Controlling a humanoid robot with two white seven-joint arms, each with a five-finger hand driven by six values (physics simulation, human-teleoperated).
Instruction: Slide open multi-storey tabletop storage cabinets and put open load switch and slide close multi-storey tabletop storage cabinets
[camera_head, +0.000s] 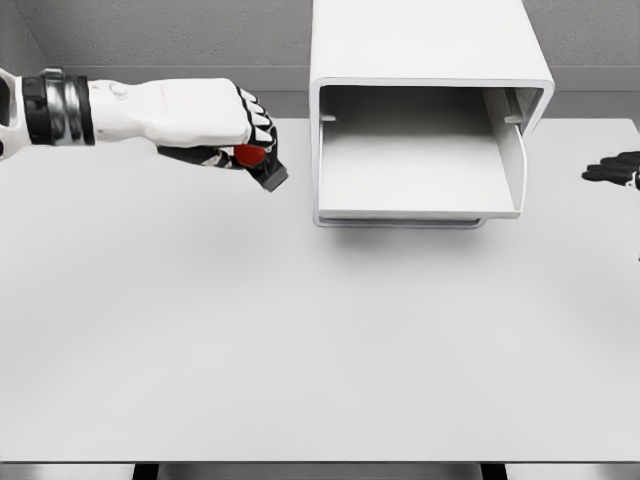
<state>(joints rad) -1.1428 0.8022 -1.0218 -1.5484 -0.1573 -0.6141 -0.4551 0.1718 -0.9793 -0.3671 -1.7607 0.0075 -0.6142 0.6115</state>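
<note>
The left hand (215, 125) hangs above the white table (300, 340), fingers curled tight around the load switch (258, 163), a small black part with a red knob. Just to its right stands the white storage cabinet (425, 110), its drawer (415, 180) pulled out. At the right edge the right hand (615, 168) shows dark, loosely spread fingers holding nothing.

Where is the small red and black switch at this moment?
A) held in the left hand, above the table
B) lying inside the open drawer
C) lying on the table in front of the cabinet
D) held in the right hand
A: the left hand has its fingers closed around the switch, to the left of the open drawer.
</note>
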